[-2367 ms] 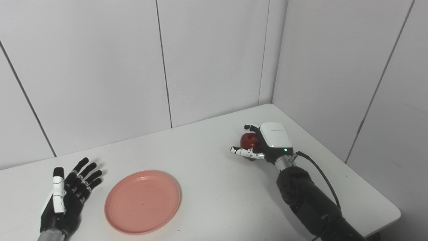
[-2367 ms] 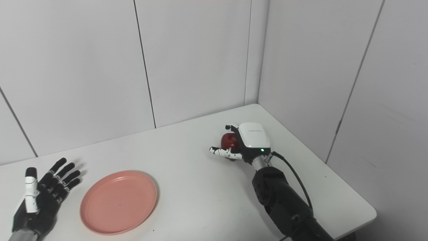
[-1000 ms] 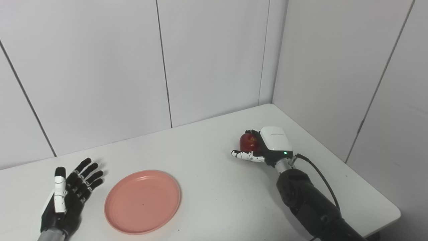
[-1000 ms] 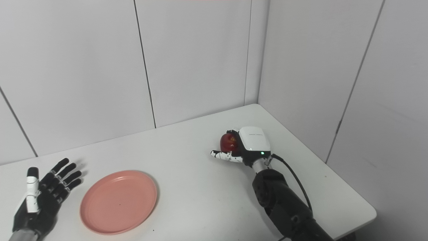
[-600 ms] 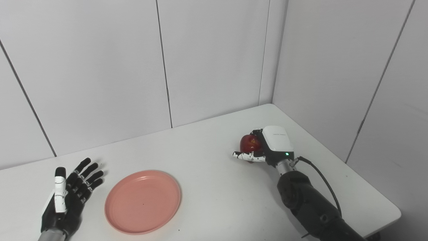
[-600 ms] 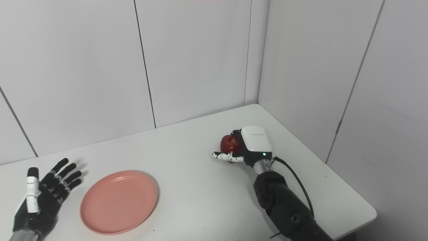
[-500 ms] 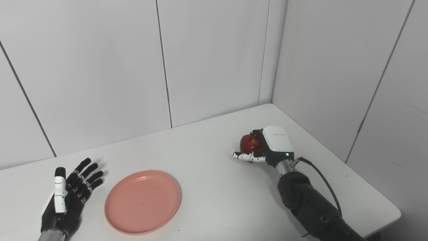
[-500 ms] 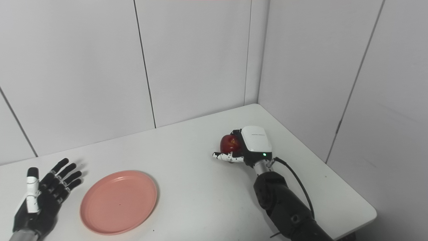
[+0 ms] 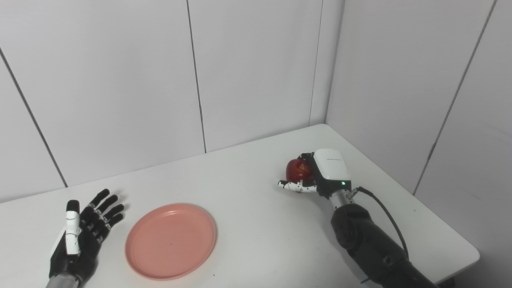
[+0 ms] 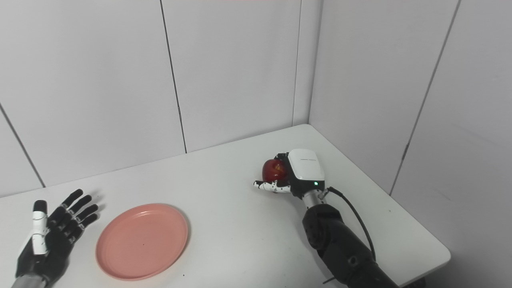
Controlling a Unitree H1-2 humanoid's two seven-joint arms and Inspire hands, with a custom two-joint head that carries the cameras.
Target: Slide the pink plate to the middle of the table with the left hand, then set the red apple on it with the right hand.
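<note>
The apple (image 9: pixel 297 170) is red and round, and the right hand (image 9: pixel 320 174) is closed around it. The dark fingers (image 9: pixel 305 156) curl over the top and back of the apple, and the white spotted thumb (image 9: pixel 294 186) sticks out under it, pointing left. The back of this hand is white with a small green light on it. The apple is at the right side of the desk (image 9: pixel 256 224), near the far corner, and it looks lifted a little off the top, but that is hard to tell for sure. The right arm (image 9: pixel 370 244) is black, and a black cable (image 9: pixel 386 212) loops along beside it. The plate (image 9: pixel 171 241) is pink and lies flat on the desk, left of the middle, well apart from the apple. Nothing is on the plate. The left hand (image 9: pixel 82 236) rests on the desk just to the left of the plate, not touching it. It is open, with the palm up and the black fingers spread apart, holding nothing. The desk is white, and plain white walls (image 9: pixel 120 80) stand behind it.
</note>
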